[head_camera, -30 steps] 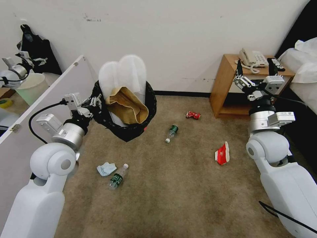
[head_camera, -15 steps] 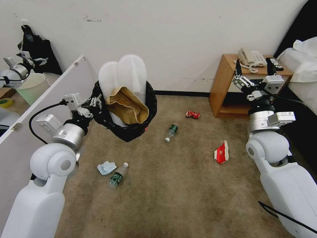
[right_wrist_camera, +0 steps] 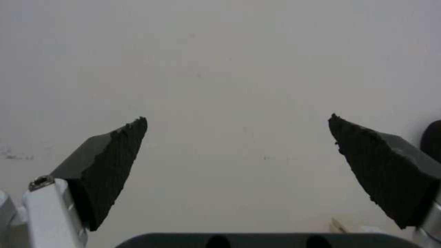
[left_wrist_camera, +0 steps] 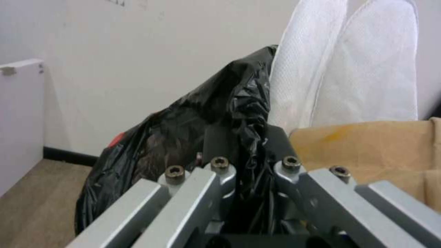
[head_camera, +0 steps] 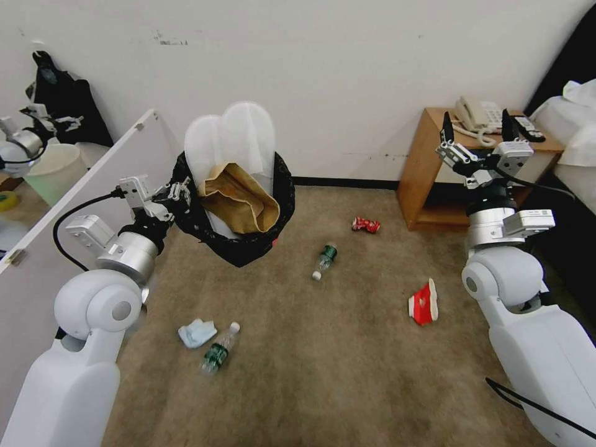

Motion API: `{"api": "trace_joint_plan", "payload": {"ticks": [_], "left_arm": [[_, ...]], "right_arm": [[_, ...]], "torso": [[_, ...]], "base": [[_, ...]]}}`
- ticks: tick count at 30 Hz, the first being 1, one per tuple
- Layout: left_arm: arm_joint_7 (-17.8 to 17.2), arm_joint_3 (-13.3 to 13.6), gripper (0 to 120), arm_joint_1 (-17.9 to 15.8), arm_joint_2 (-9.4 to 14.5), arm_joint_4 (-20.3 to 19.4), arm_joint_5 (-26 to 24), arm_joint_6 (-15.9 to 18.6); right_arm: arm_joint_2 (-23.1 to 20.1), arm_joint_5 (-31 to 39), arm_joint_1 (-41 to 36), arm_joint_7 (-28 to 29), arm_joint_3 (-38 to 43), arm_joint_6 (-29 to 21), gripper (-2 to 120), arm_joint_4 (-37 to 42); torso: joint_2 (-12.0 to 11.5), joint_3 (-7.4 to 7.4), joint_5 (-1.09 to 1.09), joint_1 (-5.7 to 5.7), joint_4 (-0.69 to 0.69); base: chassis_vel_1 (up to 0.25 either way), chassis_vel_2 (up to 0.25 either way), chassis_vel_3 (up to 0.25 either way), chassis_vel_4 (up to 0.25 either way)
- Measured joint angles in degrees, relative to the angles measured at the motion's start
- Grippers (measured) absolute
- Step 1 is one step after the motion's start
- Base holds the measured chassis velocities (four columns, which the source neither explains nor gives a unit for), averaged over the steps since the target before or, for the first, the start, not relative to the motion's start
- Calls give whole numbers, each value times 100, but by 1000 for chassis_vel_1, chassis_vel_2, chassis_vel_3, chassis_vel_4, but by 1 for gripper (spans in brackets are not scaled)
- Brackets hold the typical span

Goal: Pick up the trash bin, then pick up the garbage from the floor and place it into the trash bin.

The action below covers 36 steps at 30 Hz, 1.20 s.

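Five litter pieces on floor [head_camera: 347,372]; left pincer [head_camera: 180,195] clamps trash bin [head_camera: 248,242] rim, keep level; right pincer [head_camera: 477,133] wide, probably targets carton [head_camera: 423,303].

Crinkly black plastic liner [head_camera: 248,248] hides the small round red bin; left gripper's [left_wrist_camera: 250,155] fingertips buried in its folds.

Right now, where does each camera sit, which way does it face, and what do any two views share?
Head view: high, looking down at the carpet and litter; both arms, left gripper on the trash bin, right gripper raised.
Left wrist view: along its fingers clamping the bin's black bag.
Right wrist view: facing bare wall between open fingertips.
Shared by head and left wrist: slippers, paper bag.
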Motion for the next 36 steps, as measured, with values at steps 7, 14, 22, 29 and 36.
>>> {"api": "trace_joint_plan", "payload": {"ticks": [7,14,22,29,36], "left_arm": [[-1,36,3,-18,-8,13,7,0],[0,57,3,-46,-13,36,19,0],[2,73,3,-43,-28,41,39,-5],[41,68,3,-42,-35,40,-51,-58],[114,67,3,-56,-47,11,-194,-66]], "right_arm": [[-18,6,34,0,-3,8,100,-13],[-19,5,46,-1,1,21,100,-42],[-18,12,73,-5,-1,27,100,-49],[-3,26,82,-13,-17,30,100,-51],[-3,65,82,-19,-20,34,100,-50]], "torso": [[0,-1,0,0,2],[0,-3,1,0,1],[0,-2,0,0,2],[0,-1,0,0,2],[0,-1,0,0,1]], "base": [[-62,78,51,-66],[21,-31,-28,25],[0,0,0,0],[0,0,0,0],[0,0,0,0]]}}
